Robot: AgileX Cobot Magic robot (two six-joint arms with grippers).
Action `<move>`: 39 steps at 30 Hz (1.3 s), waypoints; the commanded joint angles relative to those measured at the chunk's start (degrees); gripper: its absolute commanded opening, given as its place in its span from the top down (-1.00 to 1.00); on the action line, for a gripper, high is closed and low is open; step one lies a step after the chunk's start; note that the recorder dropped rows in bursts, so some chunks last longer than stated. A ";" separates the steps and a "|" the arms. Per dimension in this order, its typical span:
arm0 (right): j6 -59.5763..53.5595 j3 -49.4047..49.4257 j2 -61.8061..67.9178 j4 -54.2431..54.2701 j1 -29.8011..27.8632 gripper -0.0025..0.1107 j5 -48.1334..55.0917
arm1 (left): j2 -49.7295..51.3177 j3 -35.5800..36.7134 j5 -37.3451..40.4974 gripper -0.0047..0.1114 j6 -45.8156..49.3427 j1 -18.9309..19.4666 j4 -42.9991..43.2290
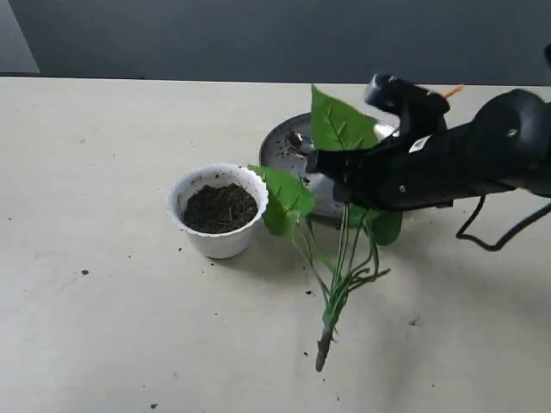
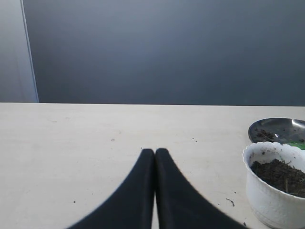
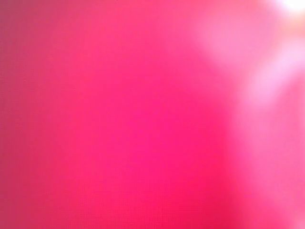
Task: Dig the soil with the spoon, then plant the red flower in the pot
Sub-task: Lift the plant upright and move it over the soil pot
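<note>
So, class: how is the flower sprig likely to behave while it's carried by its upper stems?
The red flower probably droops: its thin stems splay below the right hand. It looks light. The leaves may snag the pot.

Ext high front, wrists low, pot (image 1: 219, 209) shared

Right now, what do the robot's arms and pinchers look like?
The right arm is chunky, rounded and black, with a small white label and a black cable looping beneath it. The left gripper has two smooth black fingers that curve to narrow tips.
</note>
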 commanded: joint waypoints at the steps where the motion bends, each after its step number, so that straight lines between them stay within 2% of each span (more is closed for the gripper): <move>1: -2.67 0.12 -10.70 -0.89 0.05 0.96 -4.64 | -0.26 0.12 -0.74 0.91 -0.11 -0.38 0.19; 5: -7.91 0.12 -16.56 -0.89 0.05 0.96 -12.22 | -0.26 0.12 -0.74 0.91 -0.11 -0.38 0.19; 9: -8.28 0.12 -17.32 -3.87 1.56 0.96 -20.99 | -0.26 0.12 -0.74 0.91 -0.11 -0.38 0.19; 14: -7.63 0.12 -15.84 -12.33 7.24 0.96 -35.23 | -0.26 0.12 -0.74 0.91 -0.11 -0.38 0.19; 20: -5.65 0.12 -8.58 -23.06 14.19 0.96 -52.63 | -0.26 0.12 -0.74 0.91 -0.11 -0.38 0.19; 23: -2.40 0.12 -3.44 -27.72 15.60 0.96 -59.51 | -0.26 0.12 -0.74 0.91 -0.11 -0.38 0.19; 29: 1.15 -1.10 7.87 -29.35 16.13 0.96 -72.27 | -0.26 0.12 -0.74 0.91 -0.11 -0.38 0.19; 32: 1.15 -4.48 12.27 -29.45 16.13 0.96 -73.10 | -0.26 0.12 -0.74 0.91 0.00 -0.38 0.18; 39: 1.15 -13.28 18.69 -29.45 16.13 0.96 -66.44 | -0.26 0.12 -0.74 0.91 0.00 -0.38 0.18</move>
